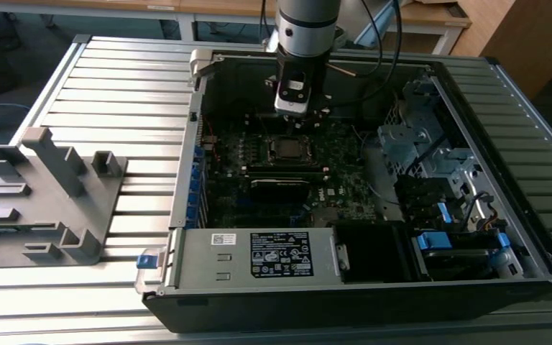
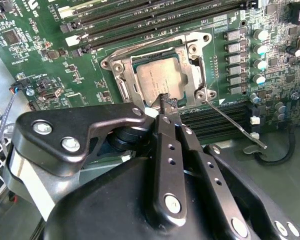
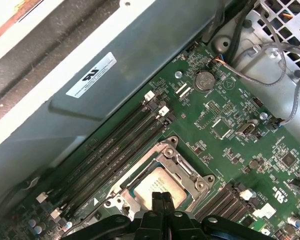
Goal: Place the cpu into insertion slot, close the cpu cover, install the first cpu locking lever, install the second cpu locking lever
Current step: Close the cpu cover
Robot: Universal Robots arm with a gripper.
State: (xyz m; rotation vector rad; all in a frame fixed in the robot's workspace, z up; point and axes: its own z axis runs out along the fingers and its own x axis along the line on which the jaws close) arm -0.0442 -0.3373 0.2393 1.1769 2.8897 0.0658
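Silver-grey cpu (image 2: 157, 80) sits in the insertion slot (image 1: 272, 148), framed by the cpu cover (image 2: 194, 70). In the exterior view the gripper (image 2: 167, 101), fingers pressed together, hangs at the slot's twelve o'clock. Light, stiff, fragile: I'd hold edges only.

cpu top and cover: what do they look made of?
cpu: metal lid, probably plated, with a dull silver-grey matte finish and a soft, even sheen. cover: thin stamped sheet metal, likely steel, with a brighter satin finish; glints show along its edges.
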